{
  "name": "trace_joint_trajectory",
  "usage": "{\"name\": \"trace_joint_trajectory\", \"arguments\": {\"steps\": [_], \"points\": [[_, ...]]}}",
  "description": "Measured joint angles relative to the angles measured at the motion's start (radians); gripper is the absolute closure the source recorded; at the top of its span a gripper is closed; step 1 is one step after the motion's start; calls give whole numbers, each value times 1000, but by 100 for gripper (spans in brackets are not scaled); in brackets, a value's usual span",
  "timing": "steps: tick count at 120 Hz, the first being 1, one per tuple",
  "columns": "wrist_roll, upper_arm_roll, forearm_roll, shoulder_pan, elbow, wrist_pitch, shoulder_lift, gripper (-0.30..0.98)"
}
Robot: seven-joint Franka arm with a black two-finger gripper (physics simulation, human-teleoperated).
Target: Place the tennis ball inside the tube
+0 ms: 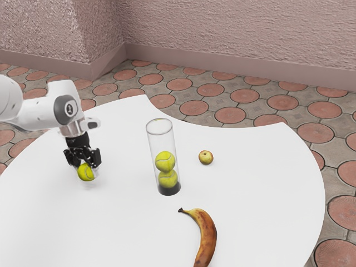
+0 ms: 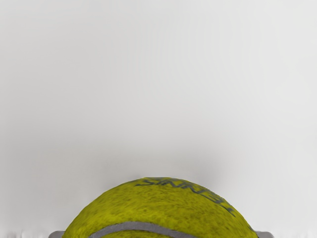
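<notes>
At the exterior view's left, my gripper points down, shut on a yellow-green tennis ball. Whether the ball touches the table is hard to tell. In the wrist view the same ball sits at the lower edge, with grey fingertips against both its sides. A clear tube with a dark base and an open top stands upright, apart from my gripper toward the exterior view's right. Two tennis balls are stacked inside it, an upper ball and a lower ball.
A small yellowish apple-like fruit lies beside the tube, toward the exterior view's right. Nearer that camera, a brown-spotted banana lies on the white table. The table's edge curves inward behind the tube.
</notes>
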Motion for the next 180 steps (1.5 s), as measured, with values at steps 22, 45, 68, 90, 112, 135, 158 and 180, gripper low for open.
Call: {"name": "trace_joint_trajectory", "arguments": {"steps": [22,45,68,90,112,135,158,180], "points": [[-8,-111,12,-11,-26,-21,-235,29],[-14,-231,38,-35,106,-31,-278,28],[-26,-349,103,-49,195,-38,-270,28],[-46,-401,123,-55,210,-41,-257,28],[-65,-426,128,-65,205,-42,-257,28],[-78,-414,132,-68,228,-43,-194,28],[-85,-411,167,-75,254,-44,-173,14],[-88,-417,177,-75,254,-46,-183,6]]}}
